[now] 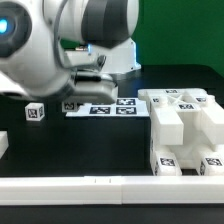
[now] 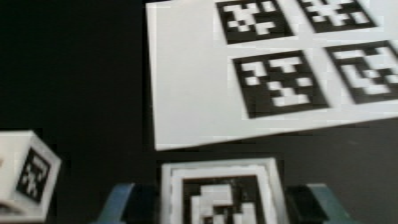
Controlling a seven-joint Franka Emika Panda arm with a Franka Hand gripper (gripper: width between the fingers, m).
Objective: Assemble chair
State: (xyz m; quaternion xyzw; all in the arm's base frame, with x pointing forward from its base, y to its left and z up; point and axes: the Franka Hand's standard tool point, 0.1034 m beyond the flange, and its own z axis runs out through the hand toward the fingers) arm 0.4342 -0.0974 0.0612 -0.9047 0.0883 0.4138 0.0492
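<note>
In the wrist view my gripper (image 2: 221,205) straddles a small white chair part (image 2: 217,192) with a black-and-white tag on its top face. One dark finger (image 2: 128,203) stands on each side of the part, and the jaws are closed on it. In the exterior view the same part (image 1: 70,105) is held just above the black table under the arm, just beside the marker board (image 1: 105,108). A second small tagged white cube (image 1: 36,112) (image 2: 25,176) lies close by. Larger white chair parts (image 1: 185,125) are grouped at the exterior view's right.
The marker board (image 2: 267,70) with its tags lies right beyond the gripper. A long white rail (image 1: 110,186) runs along the table's front edge. Another white piece (image 1: 3,146) shows at the exterior view's left edge. The arm's bulk hides the table behind it.
</note>
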